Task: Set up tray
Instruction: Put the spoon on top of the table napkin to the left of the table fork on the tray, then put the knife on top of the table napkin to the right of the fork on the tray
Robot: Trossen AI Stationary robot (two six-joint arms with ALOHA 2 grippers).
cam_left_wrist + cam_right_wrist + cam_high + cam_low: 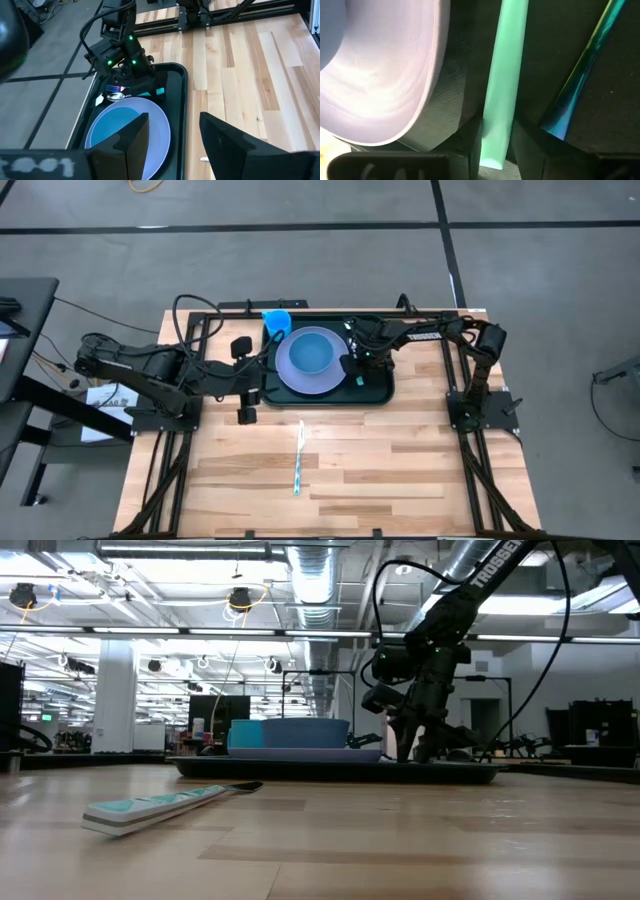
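The dark tray (378, 394) sits at the table's far middle and carries a lavender plate (300, 380) with a blue bowl (312, 352) on it. A blue cup (277, 321) stands at the tray's far left corner. My right gripper (358, 372) is low over the tray's right part, beside the plate (380, 75), opening around a teal-handled utensil (506, 65). An iridescent utensil part (582, 70) lies next to it. My left gripper (175, 145) hangs open at the tray's left end (246, 383), touching nothing. My right gripper has the utensil's teal handle near its end (494, 137) between its two fingers (462, 150), one on each long side. The fingers come from above, pointing down at the tray floor (455, 85). Whether the handle lies on the tray cannot be told.
A long white-and-teal utensil (299, 458) lies on the bare wood nearer me than the tray, also seen as a flat utensil (160, 808) in the low view. The arms' black frames run along the table's left, right and far edges. Open wood lies on the near half.
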